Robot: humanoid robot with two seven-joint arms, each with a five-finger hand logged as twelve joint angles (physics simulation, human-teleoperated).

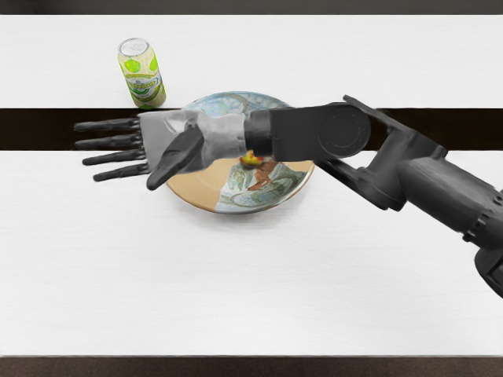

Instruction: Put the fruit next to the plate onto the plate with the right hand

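A patterned plate [271,192] lies at the middle of the white table. On it, just under my forearm, a small yellow and red fruit [251,161] shows only in part. My right arm comes in from the right edge and reaches across the plate. My right hand [130,153] hovers to the left of the plate, palm down, fingers spread straight and holding nothing. The left arm does not show.
A green and yellow drink can [141,73] stands upright behind the hand, just left of the plate's far rim. A dark band [47,129] runs across the table [236,275] under the plate.
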